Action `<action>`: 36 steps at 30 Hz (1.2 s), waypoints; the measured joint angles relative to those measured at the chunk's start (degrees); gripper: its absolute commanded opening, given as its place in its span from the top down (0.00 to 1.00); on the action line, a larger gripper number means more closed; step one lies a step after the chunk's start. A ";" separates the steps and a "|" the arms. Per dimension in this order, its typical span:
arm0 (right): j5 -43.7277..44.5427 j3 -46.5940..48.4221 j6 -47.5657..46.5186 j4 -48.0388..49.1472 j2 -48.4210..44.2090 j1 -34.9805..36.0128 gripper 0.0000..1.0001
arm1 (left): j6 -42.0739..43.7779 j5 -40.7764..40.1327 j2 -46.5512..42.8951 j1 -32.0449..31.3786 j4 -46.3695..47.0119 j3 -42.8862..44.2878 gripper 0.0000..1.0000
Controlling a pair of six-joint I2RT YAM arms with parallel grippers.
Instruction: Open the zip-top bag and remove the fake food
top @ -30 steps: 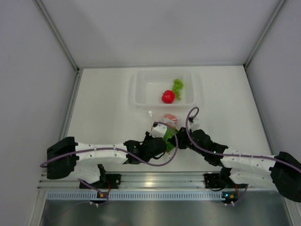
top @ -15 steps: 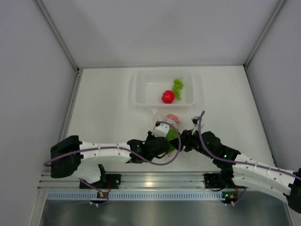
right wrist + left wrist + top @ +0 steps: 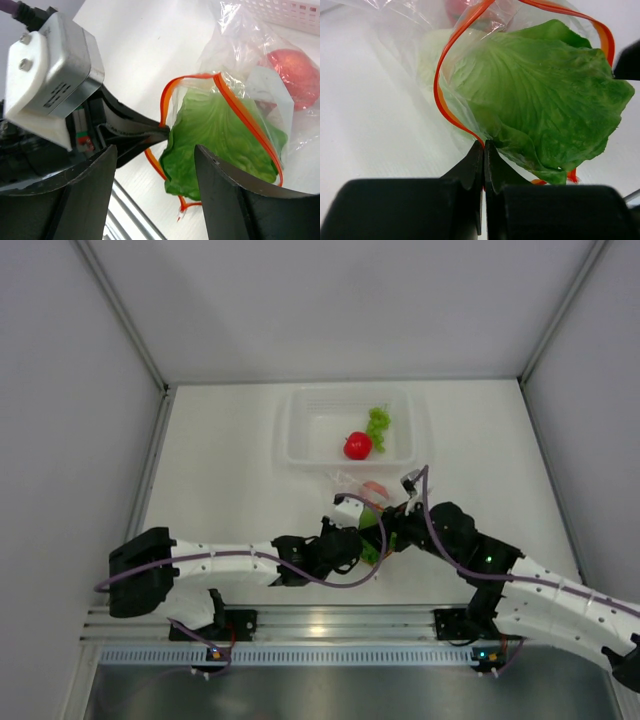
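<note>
At the bag's near lip: pinching the orange-red strip (image 3: 438, 100) of the zip-top bag (image 3: 235, 55) with the left fingers (image 3: 483, 147), closed tight on the plastic. Hovering just above the bag's mouth with the right fingers (image 3: 154, 152), spread wide and gripping nothing. Lying on the desk (image 3: 220, 470) between the two wrists, mouth gaping toward the arm bases, closed end pointing away.

Poking out of that mouth, a green lettuce (image 3: 545, 100), long axis along the bag, near tip under the open right fingers. Probably the right arm's to take, drawn out nearward against the left pinch. Deeper in the bag, behind the leaf, a pinkish-red fruit (image 3: 292, 75).

Just beyond the bag's far end, a clear tray (image 3: 290, 440) with a red tomato (image 3: 357, 445) and grape bunch (image 3: 378, 423). Nothing between fingers and leaf except the strip's loop; some risk of catching it too.
</note>
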 measured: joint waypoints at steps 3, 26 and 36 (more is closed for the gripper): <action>0.37 2.01 -2.32 0.50 5.22 0.00 0.35 | -1.07 0.72 0.00 0.00 1.42 0.00 1.00; 7.06 -0.44 -16.39 8.26 20.98 0.00 0.20 | -4.07 1.90 -0.39 0.09 4.02 -0.94 1.00; 8.04 -0.59 -14.43 15.26 32.37 0.00 0.00 | -4.31 1.62 -1.31 0.13 3.93 -1.84 1.00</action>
